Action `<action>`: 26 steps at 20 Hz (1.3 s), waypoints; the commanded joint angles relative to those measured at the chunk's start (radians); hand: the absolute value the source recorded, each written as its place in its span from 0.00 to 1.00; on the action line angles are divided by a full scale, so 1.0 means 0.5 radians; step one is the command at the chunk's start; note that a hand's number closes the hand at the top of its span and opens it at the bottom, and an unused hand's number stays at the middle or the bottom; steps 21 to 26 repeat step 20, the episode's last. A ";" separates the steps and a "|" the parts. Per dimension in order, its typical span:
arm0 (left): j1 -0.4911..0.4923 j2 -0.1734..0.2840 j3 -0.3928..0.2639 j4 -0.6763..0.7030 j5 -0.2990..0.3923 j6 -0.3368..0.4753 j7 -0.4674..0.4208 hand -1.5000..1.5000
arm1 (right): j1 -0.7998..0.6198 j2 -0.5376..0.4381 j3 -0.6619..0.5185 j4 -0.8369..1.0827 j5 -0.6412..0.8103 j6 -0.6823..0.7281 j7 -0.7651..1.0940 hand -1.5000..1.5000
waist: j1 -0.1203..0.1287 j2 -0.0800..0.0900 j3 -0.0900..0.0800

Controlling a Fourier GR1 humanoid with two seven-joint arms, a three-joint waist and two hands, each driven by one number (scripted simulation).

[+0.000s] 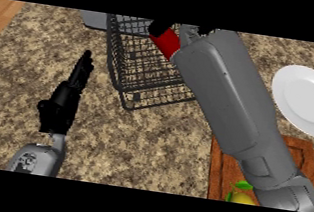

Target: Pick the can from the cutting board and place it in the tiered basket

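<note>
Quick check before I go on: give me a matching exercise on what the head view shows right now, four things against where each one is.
Things:
1. red can
2. white plate
3. cutting board
4. left hand

Places:
A. at the view's right edge, beyond the board
B. over the wire basket, at the end of the right arm
C. left of the basket, fingers straight, holding nothing
D. lower right, partly under the right forearm, a yellow fruit on its near end

Pairs: 1-B, 2-A, 3-D, 4-C
</note>
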 commanded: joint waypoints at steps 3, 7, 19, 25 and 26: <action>0.072 0.013 0.012 -0.034 0.017 -0.015 -0.024 0.50 | 0.097 -0.048 -0.174 -0.155 0.052 -0.342 0.086 0.00 | -0.022 -0.008 0.000; 0.045 -0.002 0.002 -0.076 -0.028 0.037 0.083 0.50 | 0.303 -0.206 -0.294 -0.489 0.009 -0.264 0.230 0.00 | -0.067 -0.021 0.002; 0.121 0.036 0.061 -0.121 0.019 0.016 0.057 0.50 | 1.524 -0.602 -0.792 -1.898 -0.787 0.171 -0.011 0.00 | -0.137 -0.030 0.005; 0.123 -0.017 0.011 -0.085 -0.032 0.062 -0.008 0.50 | 1.644 -0.617 -0.833 -1.994 -0.853 0.226 -0.001 0.00 | -0.128 -0.025 0.004; 0.123 -0.017 0.011 -0.085 -0.032 0.062 -0.008 0.50 | 1.644 -0.617 -0.833 -1.994 -0.853 0.226 -0.001 0.00 | -0.128 -0.025 0.004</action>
